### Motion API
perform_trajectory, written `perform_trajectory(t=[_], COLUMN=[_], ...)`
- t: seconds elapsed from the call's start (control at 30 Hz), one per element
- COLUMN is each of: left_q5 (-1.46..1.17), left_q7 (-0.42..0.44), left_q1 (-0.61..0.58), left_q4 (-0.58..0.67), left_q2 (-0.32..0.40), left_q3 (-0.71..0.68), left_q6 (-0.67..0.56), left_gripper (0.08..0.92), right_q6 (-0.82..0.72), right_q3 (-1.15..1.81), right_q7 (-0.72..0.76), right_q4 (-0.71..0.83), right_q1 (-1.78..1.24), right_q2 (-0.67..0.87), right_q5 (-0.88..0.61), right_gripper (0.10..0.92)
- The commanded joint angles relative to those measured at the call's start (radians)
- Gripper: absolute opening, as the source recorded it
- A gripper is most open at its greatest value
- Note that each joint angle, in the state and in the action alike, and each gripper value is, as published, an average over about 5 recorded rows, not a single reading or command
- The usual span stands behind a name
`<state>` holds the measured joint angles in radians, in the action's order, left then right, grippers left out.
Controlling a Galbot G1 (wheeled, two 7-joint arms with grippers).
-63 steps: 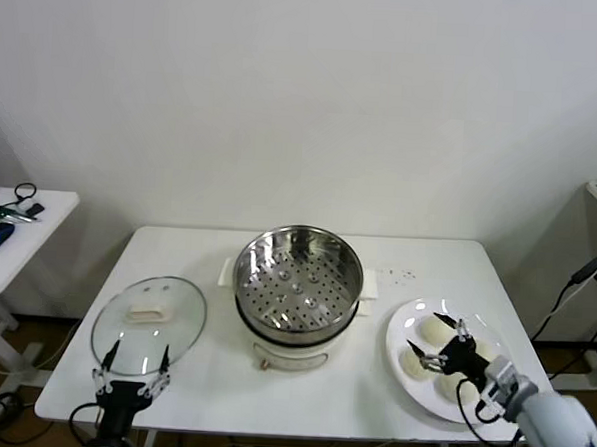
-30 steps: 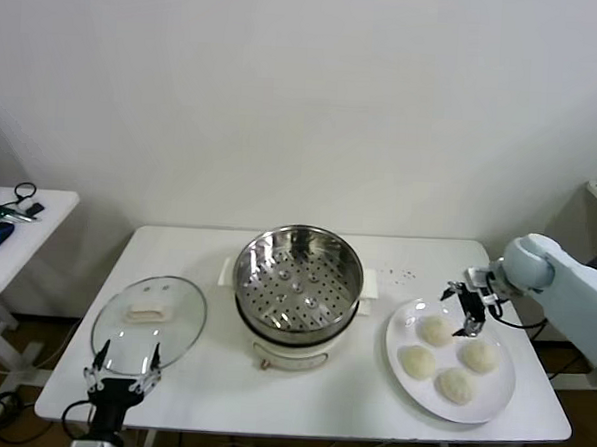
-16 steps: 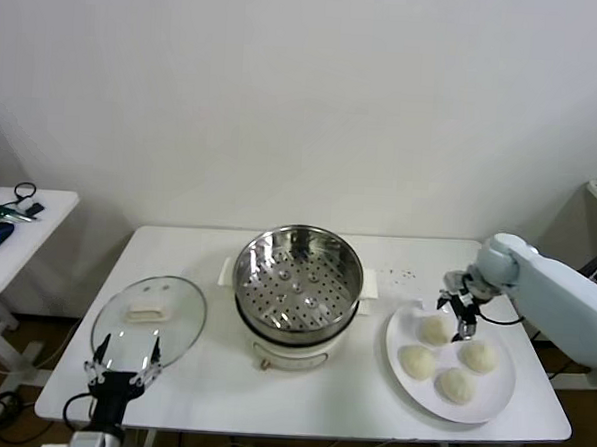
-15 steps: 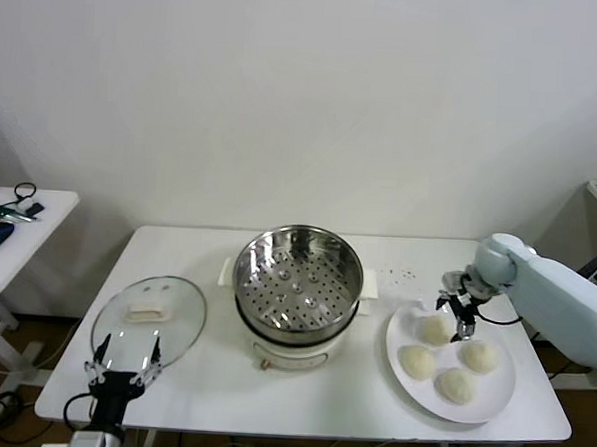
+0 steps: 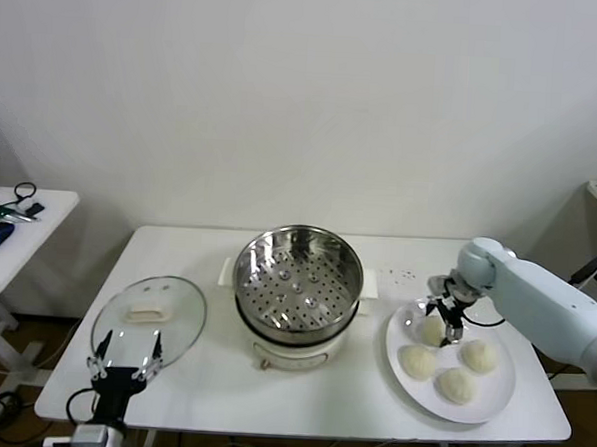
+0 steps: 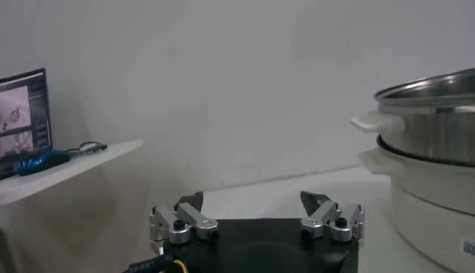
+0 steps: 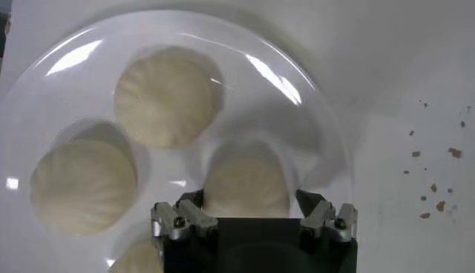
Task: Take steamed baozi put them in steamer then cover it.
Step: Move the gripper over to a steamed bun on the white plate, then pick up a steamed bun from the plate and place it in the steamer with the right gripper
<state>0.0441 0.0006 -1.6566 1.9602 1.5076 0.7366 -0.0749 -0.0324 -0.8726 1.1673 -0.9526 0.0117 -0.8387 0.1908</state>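
On the right side of the white table (image 5: 299,399) sits a white plate (image 5: 497,399) carrying four steamed baozi (image 5: 460,360), and the right gripper (image 5: 444,309) is down over the bun nearest the steamer (image 5: 298,284). In the right wrist view the fingers (image 7: 327,217) stand either side of that bun (image 7: 246,187), one on each flank — whether they already press the dough or only bracket it I cannot tell, since the contact points are hidden by the gripper's own body. The other three buns lie close together on the plate, untouched. The steamer stands at the table's middle, its perforated steel basket holding nothing, on a white pot base. To its left the glass lid (image 5: 149,322) lies flat on the table. The left gripper (image 5: 125,354) hangs low at the table's front-left edge, just before the lid — its jaws spread wide and holding nothing.
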Motion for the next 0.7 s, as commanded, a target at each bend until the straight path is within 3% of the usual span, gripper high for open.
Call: perform_trajectory(t=[0.03, 0.37, 0.7], left_q5=[0.003, 0.002, 0.000], left_q7=[0.000, 0.001, 0.005], left_q1=[0.003, -0.002, -0.018], left_q4=[0.002, 0.006, 0.010], left_q2=[0.001, 0.000, -0.007], left_q3=[0.000, 0.001, 0.002], left_q6=[0.002, 0.002, -0.001], left_gripper=[0.823, 0.823, 0.823], right_q6=[0.001, 0.022, 0.206], right_q3=[-0.006, -0.027, -0.252], right_q7=[0.000, -0.001, 0.028], right_q4=[0.017, -0.026, -0.058], right_q1=[0.000, 0.051, 0.420], right_q2=[-0.018, 0.005, -0.041], right_q5=[0.005, -0.021, -0.154], right_gripper=[0.732, 0.696, 0.703])
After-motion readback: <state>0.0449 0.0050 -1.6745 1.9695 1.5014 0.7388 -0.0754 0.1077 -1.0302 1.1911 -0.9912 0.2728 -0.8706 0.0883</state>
